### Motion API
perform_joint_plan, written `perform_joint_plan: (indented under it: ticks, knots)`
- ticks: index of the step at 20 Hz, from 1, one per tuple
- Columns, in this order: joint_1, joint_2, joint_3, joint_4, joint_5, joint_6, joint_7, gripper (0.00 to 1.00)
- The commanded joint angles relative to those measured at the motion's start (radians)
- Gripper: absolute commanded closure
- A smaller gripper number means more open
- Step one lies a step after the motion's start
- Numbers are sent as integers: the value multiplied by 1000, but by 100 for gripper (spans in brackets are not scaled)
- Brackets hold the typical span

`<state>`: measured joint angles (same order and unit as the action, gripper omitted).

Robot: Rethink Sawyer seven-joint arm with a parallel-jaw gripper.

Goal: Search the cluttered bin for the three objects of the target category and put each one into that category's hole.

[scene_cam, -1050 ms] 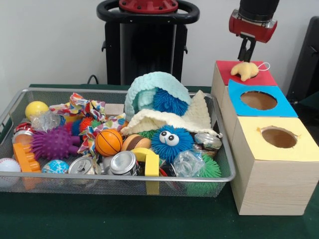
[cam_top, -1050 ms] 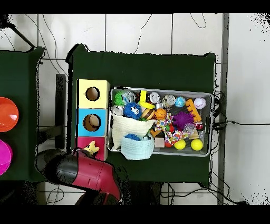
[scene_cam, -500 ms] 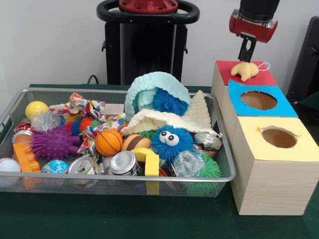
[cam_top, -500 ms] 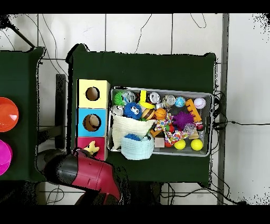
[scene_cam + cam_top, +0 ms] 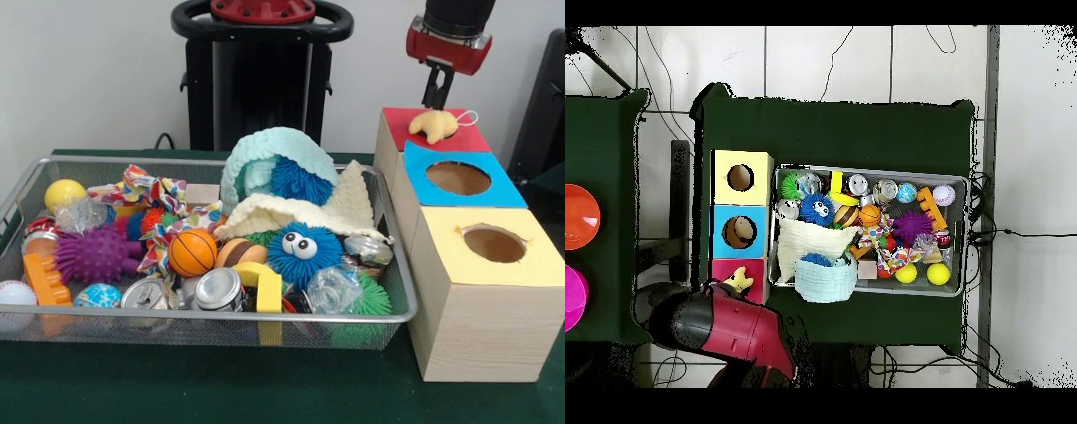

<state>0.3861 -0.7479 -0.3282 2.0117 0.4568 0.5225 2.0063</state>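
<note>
- While I watch from my remote console, the wire bin (image 5: 26, 190) on the green tabletop (image 5: 221, 389) stays packed at far left with a yellow ball (image 5: 64, 193), a purple spiky ball (image 5: 93, 254) and a small basketball (image 5: 192, 253), none of them sorted yet.
- At centre, a cream cloth (image 5: 349, 208) and a mint knitted cap (image 5: 274, 150) drape over other toys, which I judge makes searching harder; a blue googly-eyed puff (image 5: 303, 252) sits in front.
- At right, the yellow plush toy (image 5: 433, 124) lies on the red box (image 5: 468, 139), over its hole, not dropped through.
- Directly above it hangs the end effector (image 5: 437, 93); I can see that it is clenched.
</note>
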Motion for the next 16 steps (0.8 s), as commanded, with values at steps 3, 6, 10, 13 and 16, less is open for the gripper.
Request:
perform_joint_plan:
  ticks: [3,6,10,13,16]
  knots:
    - [8,-6,-12,-68,0,136,276,100]
    - [7,-7,-14,-77,-3,157,272,100]
    - [7,-2,-20,-90,-5,178,266,100]
    - [13,1,-31,-104,-10,199,269,100]
    - [13,4,-31,-118,-8,211,267,100]
